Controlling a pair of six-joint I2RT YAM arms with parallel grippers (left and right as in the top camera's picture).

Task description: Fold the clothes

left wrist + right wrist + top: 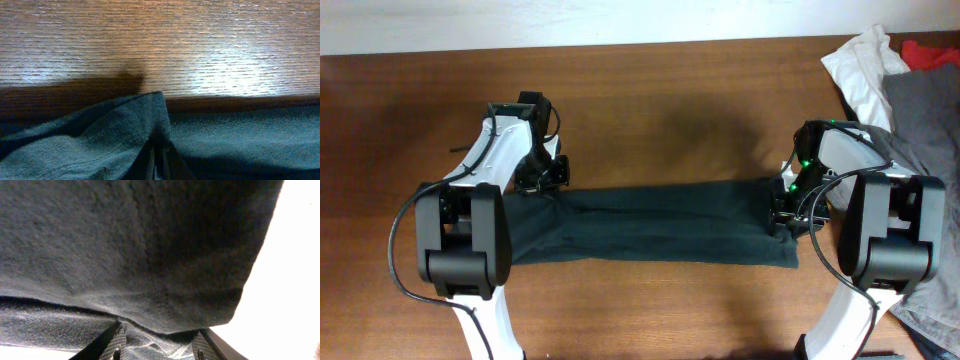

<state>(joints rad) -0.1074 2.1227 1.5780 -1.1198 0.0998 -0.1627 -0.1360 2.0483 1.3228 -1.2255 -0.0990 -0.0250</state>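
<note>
The black T-shirt [660, 220] lies folded into a long narrow strip across the middle of the table, and no lettering shows. My left gripper [542, 172] sits at the strip's far edge, in from its left end. In the left wrist view its fingers [157, 161] are pinched together on a raised fold of the T-shirt [100, 135]. My right gripper [788, 205] is at the strip's right end. In the right wrist view its fingers [159, 342] stand apart, with the T-shirt [140, 245] draped over and between them.
A white garment [860, 65], a grey garment [930, 110] and something red [930, 52] are piled at the right back corner, close to my right arm. The brown wooden table [670, 100] extends behind the strip.
</note>
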